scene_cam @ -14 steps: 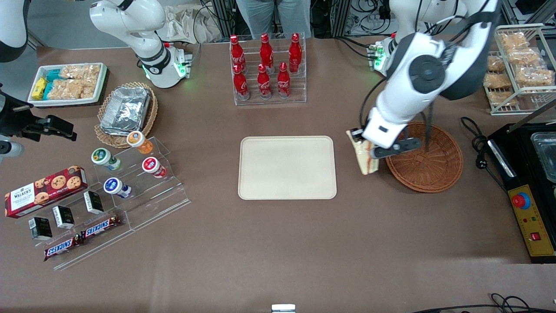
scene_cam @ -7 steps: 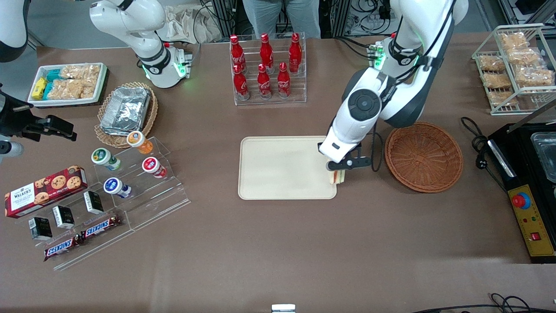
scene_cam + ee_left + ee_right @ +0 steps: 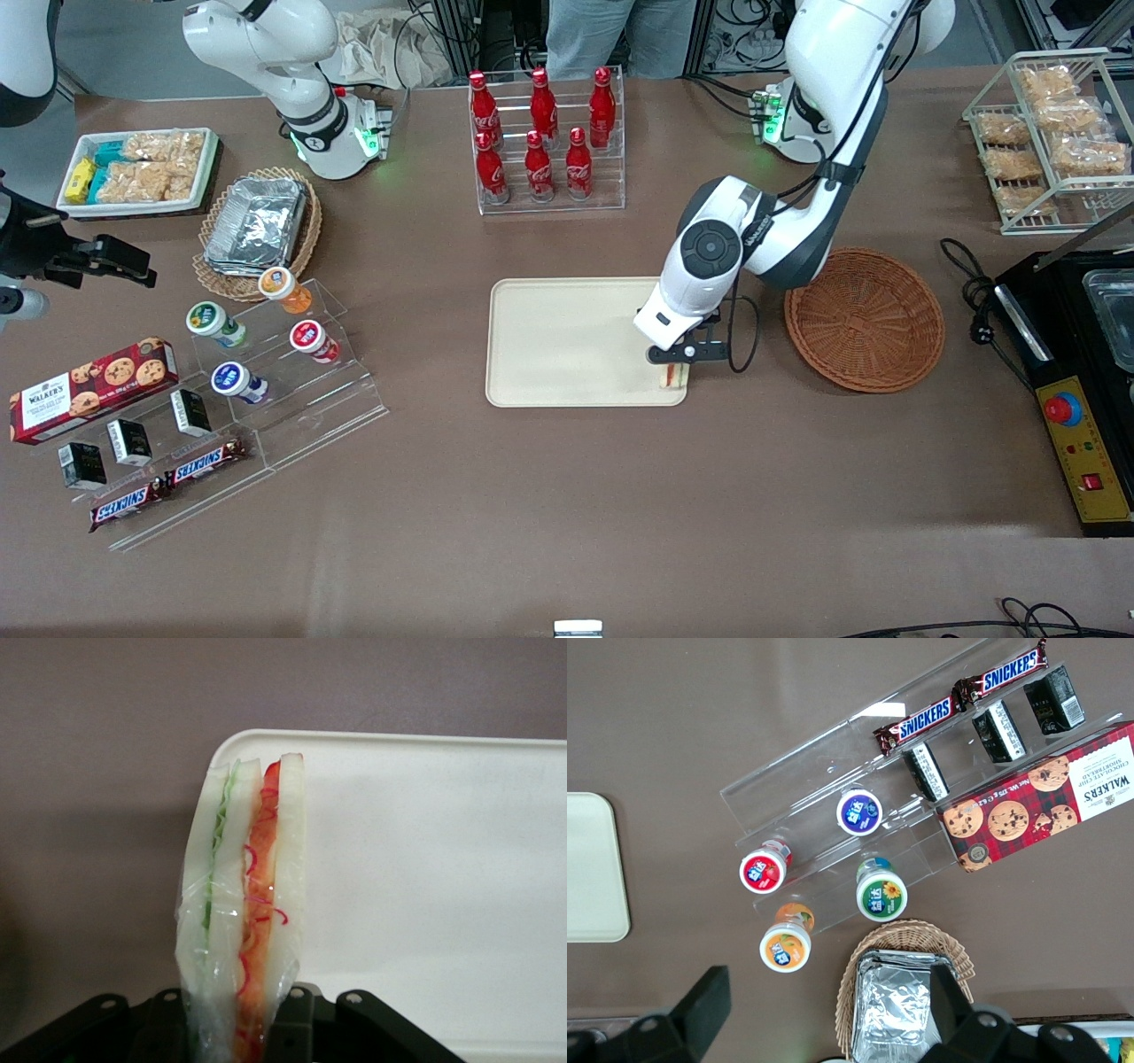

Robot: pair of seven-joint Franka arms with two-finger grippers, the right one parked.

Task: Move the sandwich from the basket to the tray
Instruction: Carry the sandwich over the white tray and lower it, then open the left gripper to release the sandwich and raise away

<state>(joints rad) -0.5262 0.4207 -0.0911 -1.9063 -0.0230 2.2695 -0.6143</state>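
We are holding the sandwich [image 3: 244,904] in the claw [image 3: 675,365], whose fingers are closed on the wedge's lower end, with the filling edge facing the wrist camera. In the front view the claw is hanging over the tray [image 3: 567,341], at the corner that is nearest the front camera and toward the basket [image 3: 865,319]. The basket is sitting well apart, toward the working arm's end of the surface [image 3: 567,496], with nothing visible in it.

We are judging the carry as nearly complete and the release as the remaining step. The main risk is position: in the wrist view the sandwich is lining up with the tray's rounded corner, part over cream plastic and part over bare surface. Opening here could be dropping the wedge across the rim, so that it tips off. A second risk is the clear wrap, which could be clinging to a finger and dragging the wedge as the claw opens.
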